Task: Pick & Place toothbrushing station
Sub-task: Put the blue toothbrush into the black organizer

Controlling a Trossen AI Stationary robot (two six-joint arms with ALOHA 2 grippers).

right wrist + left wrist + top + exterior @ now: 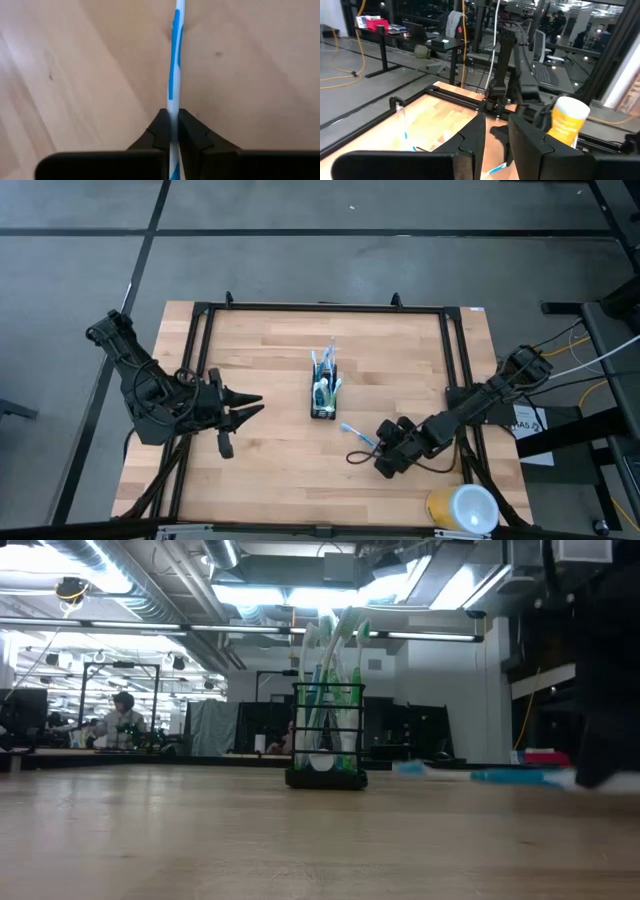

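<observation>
The right end effector (173,125) has its fingers closed on a blue-white toothbrush (354,432) that is held just above the tabletop (270,350), toward the near right corner and just short of the yellow-and-white cup (463,508) at that corner. The black mesh holder (323,392) stands upright near the tabletop's middle, with other toothbrushes and what may be a small tube inside, though that is hard to make out. The step in hand looks like the pick. Next, the brush would need lifting higher, turning upright and lowering into the holder. The left end effector (250,408) waits with fingers spread near the left edge.
</observation>
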